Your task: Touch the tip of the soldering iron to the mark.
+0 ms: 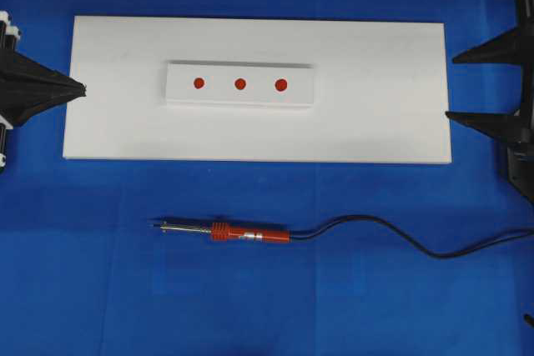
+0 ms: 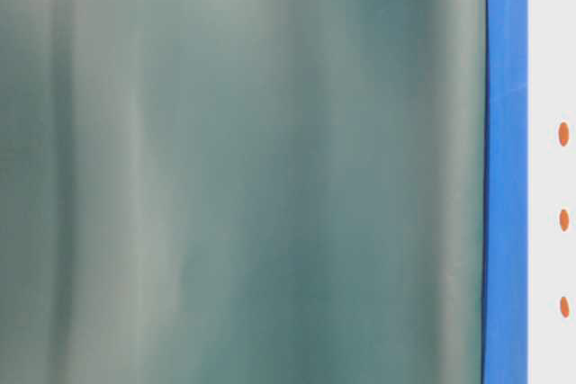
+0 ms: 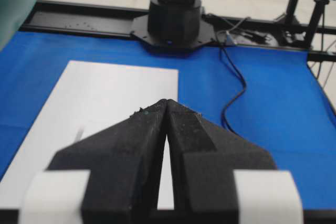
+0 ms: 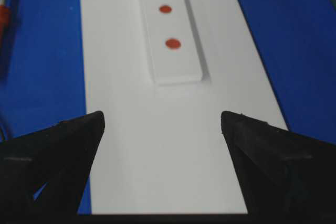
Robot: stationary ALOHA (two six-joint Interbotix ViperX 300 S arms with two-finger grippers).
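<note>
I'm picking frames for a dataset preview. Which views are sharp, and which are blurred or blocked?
Overhead: sharp, evenly lit, soldering iron crisp. Table-level: mostly blocked by a blurred grey-green surface, only three red dots visible. Left wrist: gripper soft, background clear. Right wrist: fingers dark, dots slightly soft.

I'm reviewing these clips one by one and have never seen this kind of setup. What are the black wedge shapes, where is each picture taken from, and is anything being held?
The black wedges are the fingers of two robot arms. From overhead, the left gripper is shut and the right gripper is open; both are empty. Two pictures come from cameras on the wrists, looking past the fingers. The table-level view is mostly blocked by a blurry green surface. On the blue cloth lies a white board with a raised strip bearing three red marks. The soldering iron lies untouched in front of the board.
</note>
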